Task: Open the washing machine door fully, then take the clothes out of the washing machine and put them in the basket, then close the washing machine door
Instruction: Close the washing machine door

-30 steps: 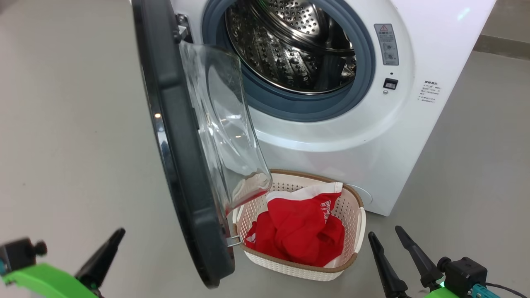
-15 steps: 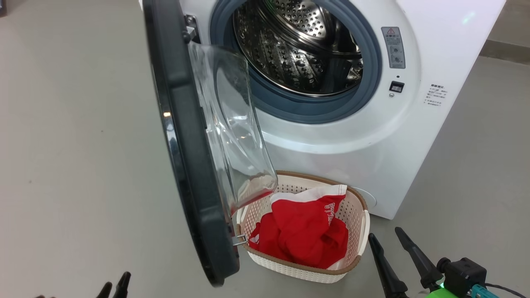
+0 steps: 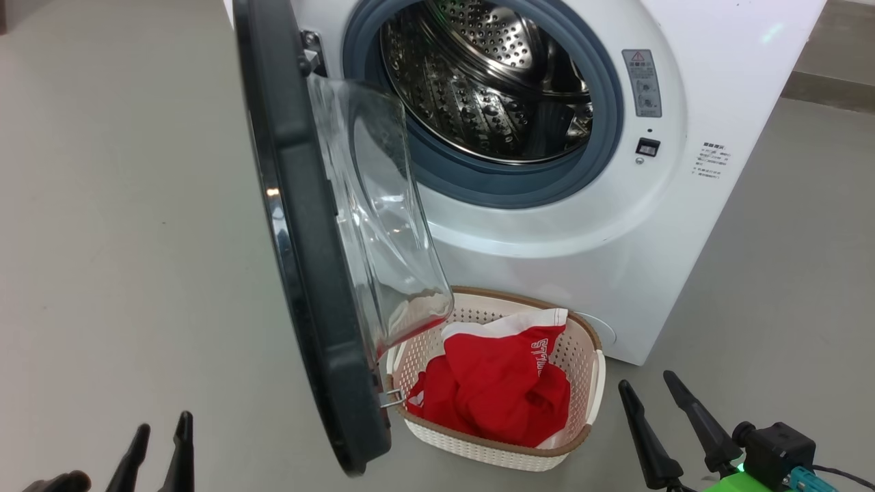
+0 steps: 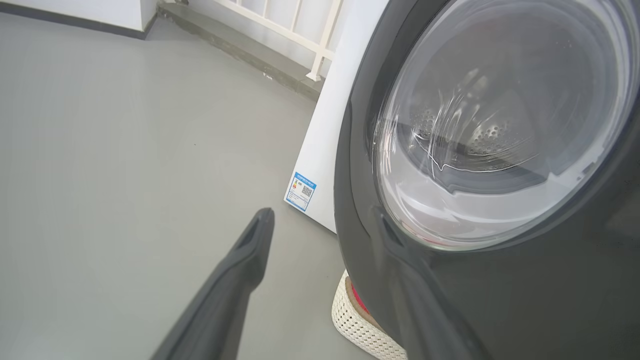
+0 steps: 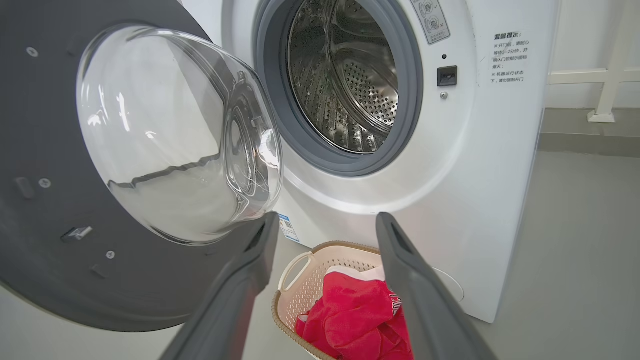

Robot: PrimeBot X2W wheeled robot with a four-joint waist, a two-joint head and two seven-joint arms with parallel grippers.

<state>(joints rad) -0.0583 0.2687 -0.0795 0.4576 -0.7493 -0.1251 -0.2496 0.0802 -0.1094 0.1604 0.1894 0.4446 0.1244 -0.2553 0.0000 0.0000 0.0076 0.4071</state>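
Red clothes point(image 3: 495, 389) heaped in basket point(image 3: 492, 447) below open washing machine door point(image 3: 301, 239)
At lower corners, left gripper point(image 3: 164, 422) and right gripper point(image 3: 646, 380) are seen spread, empty.

Bright, even, diffuse light all round, no hard shadows. Floor point(image 3: 102, 205) flat grey, just faint soft shade under washing machine door point(image 3: 301, 273) and by basket point(image 3: 595, 383). Glare streaks on door glass, small hot spot on its rim. Drum point(image 3: 478, 89) sparkly with highlights, deep part dark. Greenish flare on washing machine point(image 3: 752, 102) top corner. Head view sharp. Wrist views fisheye, straight edges bowing near borders; left gripper point(image 4: 325, 222) and right gripper point(image 5: 327, 217) fingers soft, too near lens.
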